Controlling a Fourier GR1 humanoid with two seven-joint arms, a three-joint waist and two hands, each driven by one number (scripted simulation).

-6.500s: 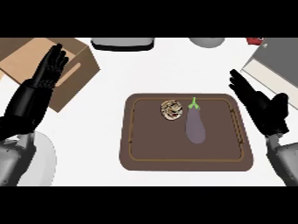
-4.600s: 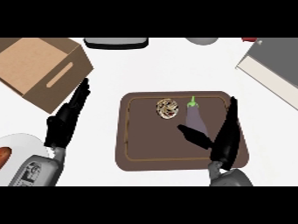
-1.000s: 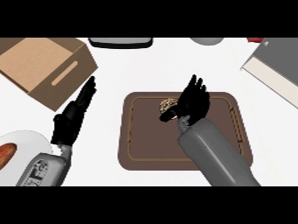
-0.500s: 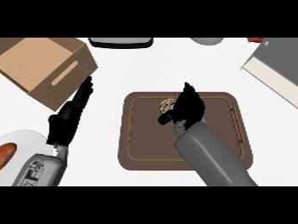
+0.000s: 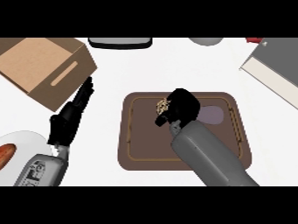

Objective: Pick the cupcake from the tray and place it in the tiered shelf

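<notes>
— Working on which step?

— Taking hold, by the look of it; reaching in with the right hand (image 5: 183, 105) over the far half of the tray (image 5: 138, 148); curling the fingers down round the cupcake (image 5: 162, 105); not yet lifting, judging by how low everything is sitting.

— Finding the cupcake where, exactly?

— Inside the tray, near its far edge and a little left of its middle; peeking out at the left side of the curled fingers, mostly hiding beneath them.

— Looking like what?

— Showing only a small speckled patch, tan and dark brown with pale flecks; hiding too much for telling wrapper from topping.

— Sharing the tray with anything?

— Sharing it with a purple eggplant (image 5: 212, 114), lying just right of the hand, toward the tray's right side.

— Doing anything with the other hand?

— Resting; keeping the left hand (image 5: 67, 122) off the tray's left side, fingers straight and holding nothing, pointing toward a cardboard box (image 5: 35, 65) beyond the tray's far-left corner.

— Calling for what next?

— Probably rising straight up clear of the tray's rim, holding the cupcake upright; then swinging toward the tiered shelf (image 5: 286, 65) beyond the tray's far-right corner, well apart; passing above the eggplant on the way, so likely needing height before turning.
</notes>
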